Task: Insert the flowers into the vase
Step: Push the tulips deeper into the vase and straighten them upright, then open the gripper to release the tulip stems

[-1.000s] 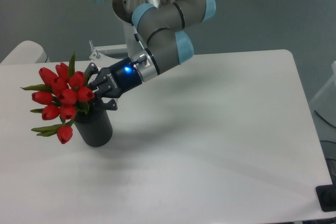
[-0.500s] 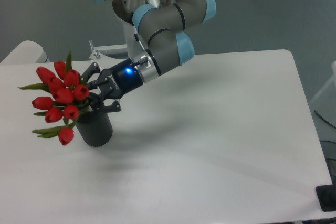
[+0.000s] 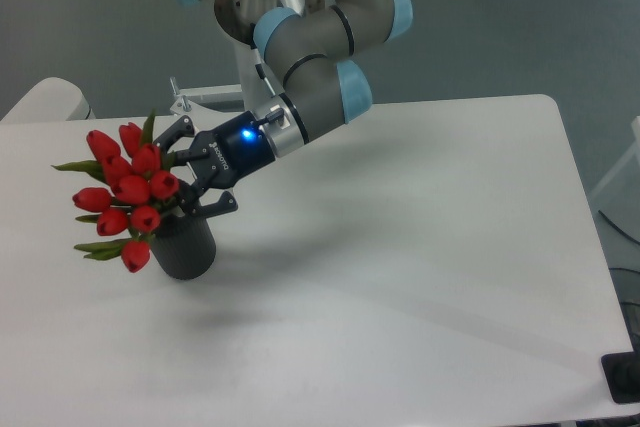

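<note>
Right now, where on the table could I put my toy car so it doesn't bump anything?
The white table is bare to the right of the vase, right out to its far edge. The front strip below the vase is bare too. It is crowded at the left, where the claw sits by the flowers.

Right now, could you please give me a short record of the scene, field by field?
flowers: red tulip bunch, leaning left over the vase mouth, stems at the gripper
vase: dark ribbed cylinder, upright on the white table
gripper: just above the vase rim, fingers spread to either side of the stems; grip cannot be judged
insertion: stems appear to enter the vase; depth hidden
</note>
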Tool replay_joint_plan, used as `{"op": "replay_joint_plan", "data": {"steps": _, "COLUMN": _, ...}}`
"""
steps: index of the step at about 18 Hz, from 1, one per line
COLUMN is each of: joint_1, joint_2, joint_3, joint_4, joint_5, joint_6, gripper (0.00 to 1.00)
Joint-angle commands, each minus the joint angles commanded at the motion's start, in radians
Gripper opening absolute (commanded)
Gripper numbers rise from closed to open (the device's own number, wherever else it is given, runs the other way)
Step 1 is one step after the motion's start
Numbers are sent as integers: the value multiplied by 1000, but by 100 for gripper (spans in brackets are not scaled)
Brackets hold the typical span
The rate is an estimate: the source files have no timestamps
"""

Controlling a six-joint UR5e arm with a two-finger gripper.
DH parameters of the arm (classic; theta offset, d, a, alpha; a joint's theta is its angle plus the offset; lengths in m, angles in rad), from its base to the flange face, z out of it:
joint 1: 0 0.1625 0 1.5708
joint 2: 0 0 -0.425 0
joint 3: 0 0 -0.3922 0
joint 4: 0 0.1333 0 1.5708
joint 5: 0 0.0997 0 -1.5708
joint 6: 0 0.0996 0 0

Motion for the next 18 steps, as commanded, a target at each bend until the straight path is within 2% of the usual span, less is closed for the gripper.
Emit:
{"op": "replay_joint_plan", "data": {"steps": 2, "joint_1": 0, "joint_2": 6, "joint_3": -2, "joint_4": 2, "joint_5": 40, "joint_6": -2, "gripper": 85}}
{"op": "replay_joint_plan", "data": {"steps": 5, "joint_1": 0, "joint_2": 9, "joint_3": 5, "joint_4": 5, "joint_5": 123, "joint_6": 2, "gripper": 100}}
{"op": "replay_joint_plan", "data": {"steps": 8, "joint_1": 2, "joint_2": 15, "joint_3": 2, "joint_4": 3, "joint_5": 129, "joint_6": 5, "gripper": 100}}
{"op": "replay_joint_plan", "data": {"steps": 11, "joint_1": 2, "joint_2": 18, "joint_3": 3, "joint_4": 5, "joint_5": 202, "joint_6": 26, "gripper": 100}}
{"op": "replay_joint_plan", "data": {"steps": 13, "joint_1": 11, "joint_2": 21, "joint_3": 2, "joint_4": 3, "joint_5": 213, "joint_6": 44, "gripper": 100}}
{"op": "replay_joint_plan", "data": {"steps": 18, "joint_1": 31, "joint_2": 57, "joint_3": 2, "joint_4": 3, "joint_5": 310, "joint_6": 55, "gripper": 100}}
